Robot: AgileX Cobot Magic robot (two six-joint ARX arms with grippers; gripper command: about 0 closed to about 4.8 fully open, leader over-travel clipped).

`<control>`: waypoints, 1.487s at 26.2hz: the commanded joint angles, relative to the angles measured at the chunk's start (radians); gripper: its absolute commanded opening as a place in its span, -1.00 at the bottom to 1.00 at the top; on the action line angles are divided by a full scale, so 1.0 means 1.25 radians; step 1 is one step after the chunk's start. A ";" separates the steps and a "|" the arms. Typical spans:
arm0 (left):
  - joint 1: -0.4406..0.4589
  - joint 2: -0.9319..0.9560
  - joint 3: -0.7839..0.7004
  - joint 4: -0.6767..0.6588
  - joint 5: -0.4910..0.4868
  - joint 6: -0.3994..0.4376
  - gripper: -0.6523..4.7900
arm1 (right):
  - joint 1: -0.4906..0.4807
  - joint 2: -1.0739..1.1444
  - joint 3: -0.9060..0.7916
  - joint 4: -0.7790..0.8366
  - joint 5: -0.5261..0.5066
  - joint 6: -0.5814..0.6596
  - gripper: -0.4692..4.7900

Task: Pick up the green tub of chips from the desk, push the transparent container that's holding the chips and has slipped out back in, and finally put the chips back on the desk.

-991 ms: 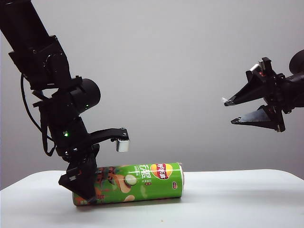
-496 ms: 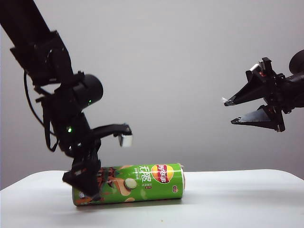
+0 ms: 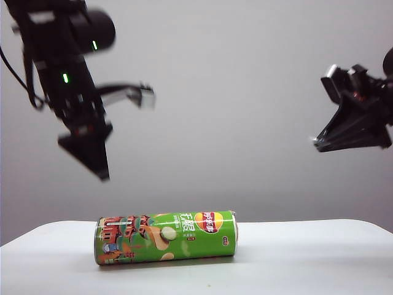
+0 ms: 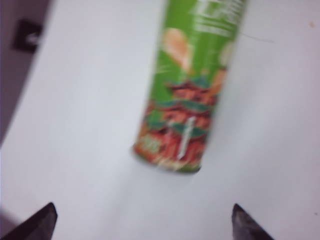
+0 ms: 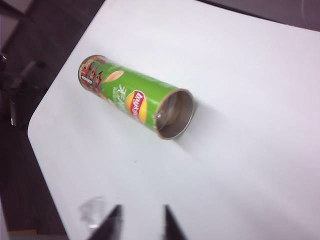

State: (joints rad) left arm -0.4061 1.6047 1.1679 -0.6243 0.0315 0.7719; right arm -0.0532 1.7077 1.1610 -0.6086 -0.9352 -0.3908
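I'm working what looks like a bare robot test bench in a lab: a plain white desk (image 3: 319, 258) with rounded corners against an empty grey backdrop (image 3: 245, 92), dark floor showing past the desk's edge.

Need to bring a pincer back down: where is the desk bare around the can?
Bare desk lies right of the green tub of chips' open mouth, also in front. Nothing is crowded: left pincer and right pincer hang high above.
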 commanded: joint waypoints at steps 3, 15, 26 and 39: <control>0.006 -0.111 -0.001 -0.087 -0.026 -0.236 1.00 | 0.003 -0.060 0.000 -0.109 0.001 -0.027 -0.86; 0.005 -0.562 -0.265 0.154 -0.191 -0.334 1.00 | 0.008 -0.325 -0.026 -0.193 -0.039 -0.035 -0.86; 0.005 -0.891 -0.536 0.334 -0.150 -0.457 0.56 | 0.008 -0.779 -0.265 0.217 0.421 0.359 -0.86; 0.007 -1.015 -0.759 0.652 -0.028 -0.578 0.11 | 0.006 -1.138 -0.520 0.318 0.478 0.385 -0.86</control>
State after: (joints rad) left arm -0.3988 0.3405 0.2348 0.1604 -0.0101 0.0521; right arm -0.0444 0.3031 0.5289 -0.2333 -0.3546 0.0834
